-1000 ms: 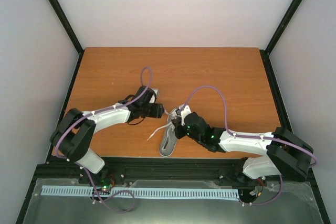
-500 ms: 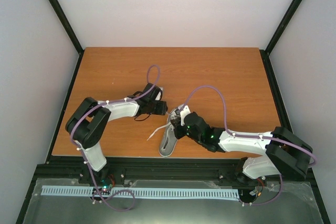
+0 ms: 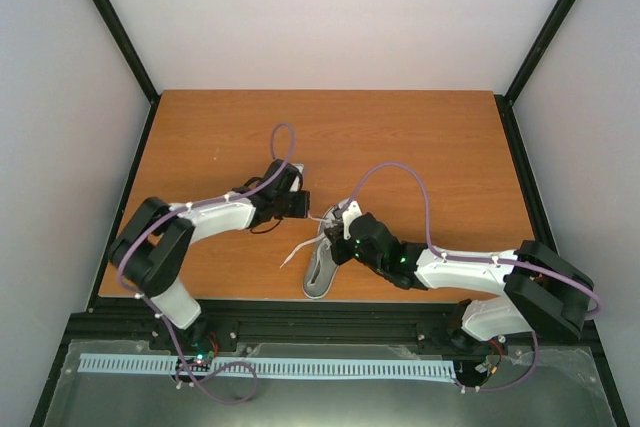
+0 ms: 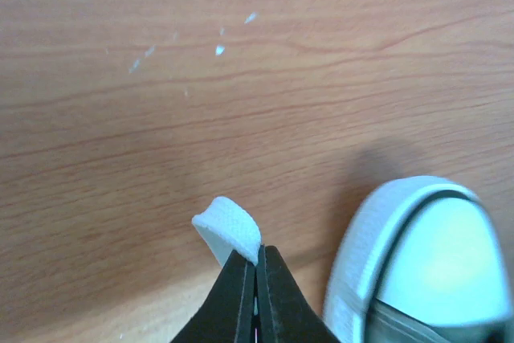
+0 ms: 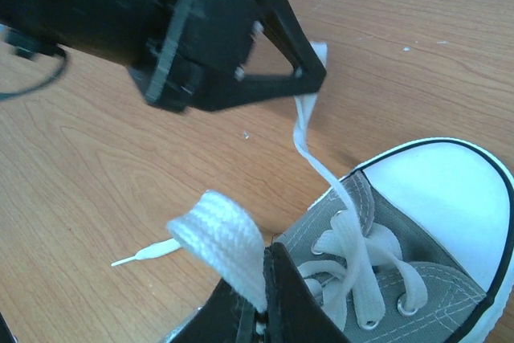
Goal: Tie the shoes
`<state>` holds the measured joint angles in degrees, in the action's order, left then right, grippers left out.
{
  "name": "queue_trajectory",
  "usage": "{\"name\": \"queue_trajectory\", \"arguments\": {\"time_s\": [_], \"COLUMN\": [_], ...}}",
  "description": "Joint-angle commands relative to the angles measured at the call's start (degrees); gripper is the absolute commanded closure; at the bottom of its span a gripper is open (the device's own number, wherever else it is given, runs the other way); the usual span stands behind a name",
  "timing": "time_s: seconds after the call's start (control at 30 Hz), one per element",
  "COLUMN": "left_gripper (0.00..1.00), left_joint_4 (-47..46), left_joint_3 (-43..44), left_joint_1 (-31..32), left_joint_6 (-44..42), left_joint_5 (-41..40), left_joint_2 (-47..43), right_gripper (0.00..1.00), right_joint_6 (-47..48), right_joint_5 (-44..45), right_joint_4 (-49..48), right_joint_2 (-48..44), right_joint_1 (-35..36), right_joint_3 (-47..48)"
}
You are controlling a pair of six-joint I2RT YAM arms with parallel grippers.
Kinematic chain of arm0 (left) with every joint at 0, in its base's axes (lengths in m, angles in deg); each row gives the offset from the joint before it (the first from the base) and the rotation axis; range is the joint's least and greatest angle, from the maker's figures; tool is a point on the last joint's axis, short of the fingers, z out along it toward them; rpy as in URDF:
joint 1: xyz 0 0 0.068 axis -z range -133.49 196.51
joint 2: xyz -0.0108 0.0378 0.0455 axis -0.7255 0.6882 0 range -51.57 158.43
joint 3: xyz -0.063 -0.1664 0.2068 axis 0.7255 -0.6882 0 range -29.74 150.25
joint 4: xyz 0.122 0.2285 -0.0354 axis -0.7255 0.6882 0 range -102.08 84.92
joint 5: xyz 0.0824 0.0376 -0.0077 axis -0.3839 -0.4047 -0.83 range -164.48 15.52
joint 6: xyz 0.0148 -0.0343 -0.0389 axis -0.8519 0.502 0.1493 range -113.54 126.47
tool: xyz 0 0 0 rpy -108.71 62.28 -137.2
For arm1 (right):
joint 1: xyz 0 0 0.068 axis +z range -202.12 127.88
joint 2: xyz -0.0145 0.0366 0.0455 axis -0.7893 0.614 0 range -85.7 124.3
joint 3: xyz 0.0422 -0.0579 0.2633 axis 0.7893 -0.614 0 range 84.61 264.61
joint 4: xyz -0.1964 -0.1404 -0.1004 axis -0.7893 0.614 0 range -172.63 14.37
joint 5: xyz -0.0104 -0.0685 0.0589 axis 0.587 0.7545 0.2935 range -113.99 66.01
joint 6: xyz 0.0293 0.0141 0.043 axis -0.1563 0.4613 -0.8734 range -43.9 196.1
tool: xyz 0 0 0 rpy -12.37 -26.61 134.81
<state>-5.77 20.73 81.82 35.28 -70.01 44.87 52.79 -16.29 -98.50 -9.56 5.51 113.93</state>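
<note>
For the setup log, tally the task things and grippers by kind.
sneaker: 1
grippers: 2 (left gripper, right gripper)
pinched lace loops: 2 (left loop, right loop)
Total: 5

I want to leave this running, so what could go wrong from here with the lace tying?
The left gripper pinches its white lace loop only at its very tip; a pull might slip it free.
Nothing pins the small grey canvas sneaker, so tension on either loop could drag it across the wooden table.
The right gripper, shut on the second loop, sits close to the left; crossing could make them collide.
</note>
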Motion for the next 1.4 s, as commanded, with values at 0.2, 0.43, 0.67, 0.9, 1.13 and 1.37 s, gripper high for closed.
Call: {"name": "queue_trajectory", "arguments": {"time_s": [0.2, 0.43, 0.67, 0.9, 1.13, 1.37], "left_gripper": [0.99, 0.99, 0.99, 0.99, 0.65, 0.39], "left_joint_4": [12.03, 24.71, 18.77, 17.79, 16.61, 24.48], "left_joint_3": [-3.95, -7.53, -6.89, -1.87, -2.20, -2.44], "left_joint_1": [6.02, 15.08, 24.08, 32.85, 34.66, 33.08], "left_joint_6": [-1.03, 8.91, 12.56, 12.58, 13.17, 11.28], "left_joint_5": [2.41, 0.18, 11.21, 9.14, 4.94, -3.13], "left_joint_2": [-22.38, -32.80, -33.62, -23.68, -23.16, -29.33], "right_gripper": [0.97, 0.97, 0.97, 0.97, 0.97, 0.97], "right_joint_6": [-4.56, -7.15, -7.76, -8.23, -8.68, -6.99], "right_joint_5": [-1.53, -4.14, -5.87, -6.79, -7.43, -7.57], "right_joint_4": [3.77, 5.19, 5.20, 4.51, 3.79, 2.97], "right_joint_2": [2.23, 1.32, 1.57, 1.45, 0.94, -1.16], "right_joint_1": [-0.93, -2.88, -3.82, -4.01, -4.10, -4.10], "right_joint_3": [4.62, 5.04, 5.97, 5.89, 4.88, 3.05]}}
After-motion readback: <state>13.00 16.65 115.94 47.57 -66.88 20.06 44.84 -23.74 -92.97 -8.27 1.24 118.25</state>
